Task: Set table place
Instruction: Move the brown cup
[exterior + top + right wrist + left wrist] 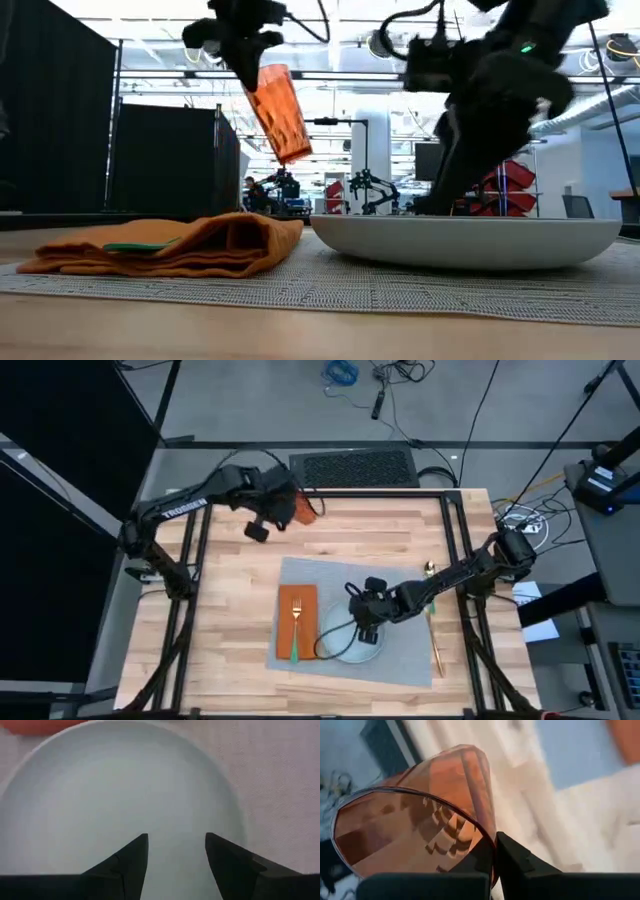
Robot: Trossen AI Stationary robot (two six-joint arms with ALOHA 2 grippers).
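An orange tumbler hangs tilted in the air above the table's far left part, with my left gripper shut on it; the low view shows the tumbler well clear of the table. A grey placemat carries an orange napkin with a green-handled fork lying on it, and a pale-blue plate beside it. My right gripper stands open just over the plate, with nothing between its fingers. Gold cutlery lies along the placemat's right edge. My left gripper holds the tumbler by its wall at the rim. One finger is inside the cup and shows through the wall; the other finger is outside. The tumbler is lifted clear and tilted, its base lower than the rim.
The bare wooden table lies left of and behind the placemat. The black frame rails run along the table's sides. A dark mat and cables lie beyond the far edge.
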